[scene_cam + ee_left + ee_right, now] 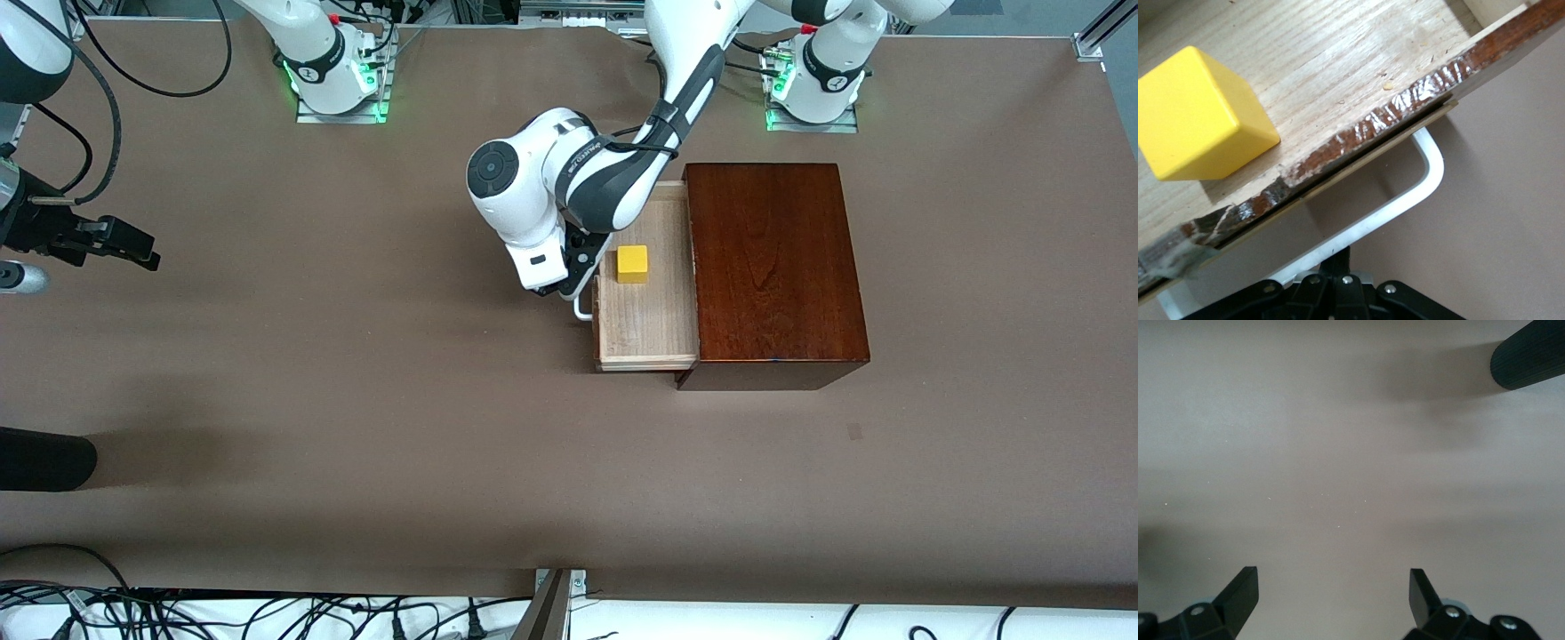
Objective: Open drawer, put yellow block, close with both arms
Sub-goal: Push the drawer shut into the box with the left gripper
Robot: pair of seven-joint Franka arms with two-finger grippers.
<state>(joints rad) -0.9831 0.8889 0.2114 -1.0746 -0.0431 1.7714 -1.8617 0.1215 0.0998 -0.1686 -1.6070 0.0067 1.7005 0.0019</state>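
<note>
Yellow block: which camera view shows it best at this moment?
The left wrist view: the yellow block fills much of the frame, resting on the drawer floor just inside its front. The front view shows the block small but whole in the open drawer. The right wrist view shows mostly bare table, not the block.

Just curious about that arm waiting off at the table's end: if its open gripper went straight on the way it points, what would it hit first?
Probably only the bare table: the right gripper faces nothing else there.
</note>
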